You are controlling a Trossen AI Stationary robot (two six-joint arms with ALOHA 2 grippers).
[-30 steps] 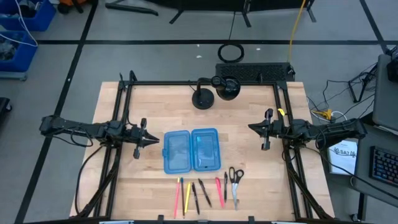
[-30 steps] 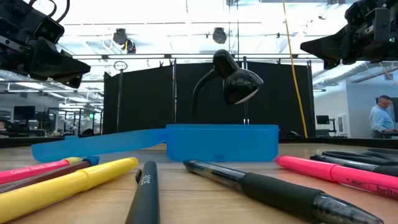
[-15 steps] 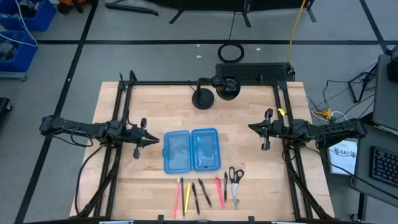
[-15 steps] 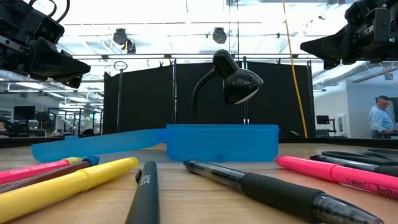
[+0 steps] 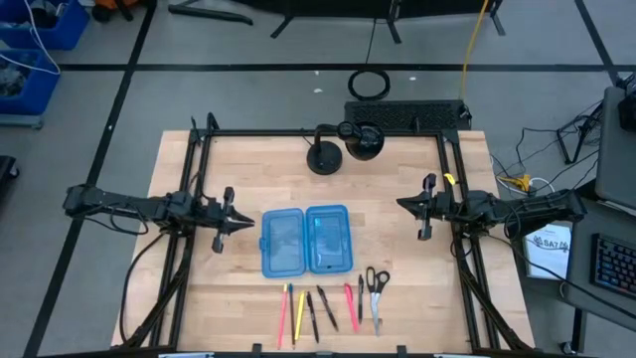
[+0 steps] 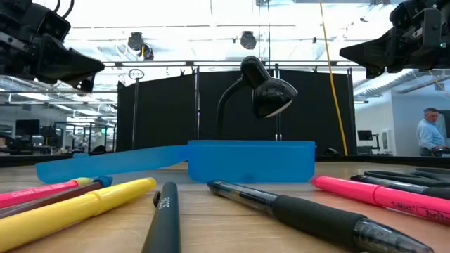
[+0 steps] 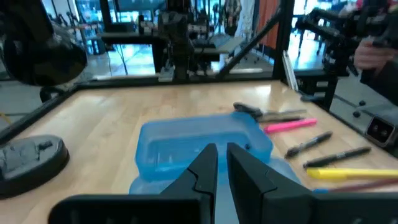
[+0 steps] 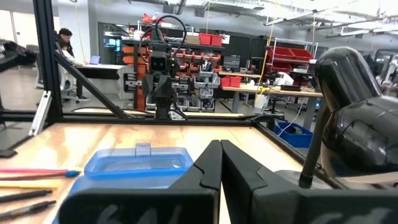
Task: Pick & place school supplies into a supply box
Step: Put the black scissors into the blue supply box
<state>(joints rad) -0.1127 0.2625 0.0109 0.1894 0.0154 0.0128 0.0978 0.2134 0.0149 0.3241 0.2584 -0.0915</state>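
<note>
At your twelve o'clock a black desk lamp stands on the wooden table; a person shows at three o'clock

This is a robotics lab or workshop. A light wooden table framed by black metal rails stands on a grey floor marked with dark lines. Beyond it, the room is large and open, with bright ceiling lights, black curtain partitions, shelving with red storage bins, workbenches with monitors, and blue plastic crates on the floor.
</note>
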